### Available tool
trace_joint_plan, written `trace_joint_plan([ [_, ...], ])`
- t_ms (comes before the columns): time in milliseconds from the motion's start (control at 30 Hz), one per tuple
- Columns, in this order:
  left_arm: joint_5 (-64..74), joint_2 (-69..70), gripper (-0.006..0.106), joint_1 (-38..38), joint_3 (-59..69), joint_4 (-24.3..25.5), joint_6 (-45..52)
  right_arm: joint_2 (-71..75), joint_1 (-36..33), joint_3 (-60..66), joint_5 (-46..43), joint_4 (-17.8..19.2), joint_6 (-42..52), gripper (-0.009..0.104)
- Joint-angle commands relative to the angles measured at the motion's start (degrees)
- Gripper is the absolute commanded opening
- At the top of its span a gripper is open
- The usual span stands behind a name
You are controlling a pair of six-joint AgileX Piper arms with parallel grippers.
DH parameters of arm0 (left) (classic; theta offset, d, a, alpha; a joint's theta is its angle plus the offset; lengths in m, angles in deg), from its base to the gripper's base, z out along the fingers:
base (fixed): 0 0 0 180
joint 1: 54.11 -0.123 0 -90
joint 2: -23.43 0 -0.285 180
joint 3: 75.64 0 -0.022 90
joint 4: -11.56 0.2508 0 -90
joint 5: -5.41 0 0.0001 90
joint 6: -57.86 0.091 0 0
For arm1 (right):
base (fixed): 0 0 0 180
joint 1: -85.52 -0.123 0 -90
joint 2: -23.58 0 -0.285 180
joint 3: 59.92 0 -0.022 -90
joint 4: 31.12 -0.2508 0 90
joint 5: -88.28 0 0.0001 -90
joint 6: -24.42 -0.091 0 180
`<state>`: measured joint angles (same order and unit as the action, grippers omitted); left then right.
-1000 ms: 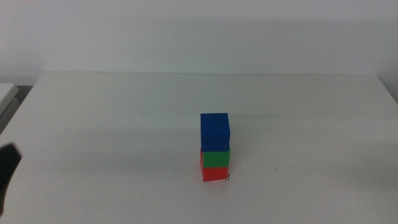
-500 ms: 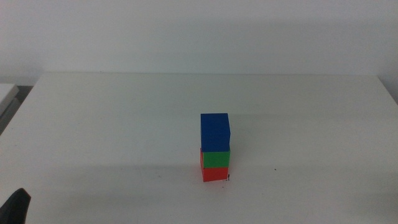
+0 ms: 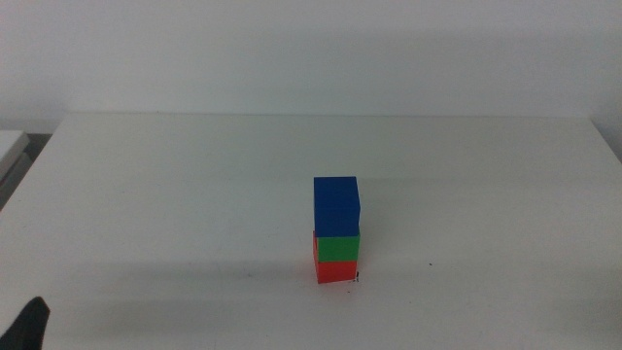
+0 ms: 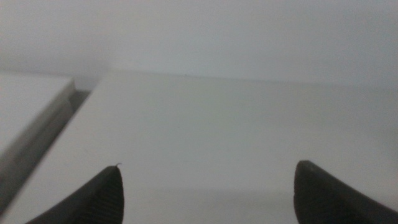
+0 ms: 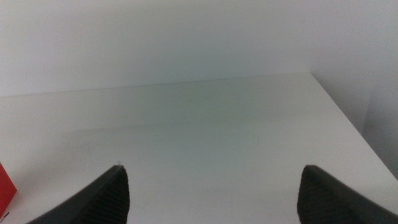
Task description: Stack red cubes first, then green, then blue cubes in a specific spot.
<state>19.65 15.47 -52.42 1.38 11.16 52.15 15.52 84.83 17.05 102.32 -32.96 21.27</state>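
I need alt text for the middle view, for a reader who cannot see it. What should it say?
A three-cube stack stands on the white table: red cube at the bottom, green cube in the middle, blue cube on top. The left gripper shows only as a dark tip at the bottom-left corner, far from the stack.

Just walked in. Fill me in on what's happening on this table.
Nothing is being handled right now. The three cubes stand stacked on the white table: the red cube at the bottom, the green cube on it, the blue cube on top. The left gripper sits open and empty near the table's near left corner. The right gripper is also open and empty, out of the middle view, the red cube at its picture's edge.
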Motion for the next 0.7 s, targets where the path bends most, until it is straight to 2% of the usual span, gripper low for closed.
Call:
trace_joint_plan([
  [0, -0.1, 0.2, 0.094, -0.2, 0.2, -1.6, 9.1, 0.3, 0.2, 0.2, -0.6, 0.1, 0.1, 0.093],
  [100, -0.7, 0.2, 0.094, -0.2, 0.2, -3.1, 13.8, 0.3, 0.2, 0.2, -0.6, 0.1, 0.1, 0.093],
  [667, -2.0, 0.2, 0.094, -0.2, 0.2, -3.1, 14.1, 0.3, 0.2, 0.2, -0.6, 0.1, 0.1, 0.093],
])
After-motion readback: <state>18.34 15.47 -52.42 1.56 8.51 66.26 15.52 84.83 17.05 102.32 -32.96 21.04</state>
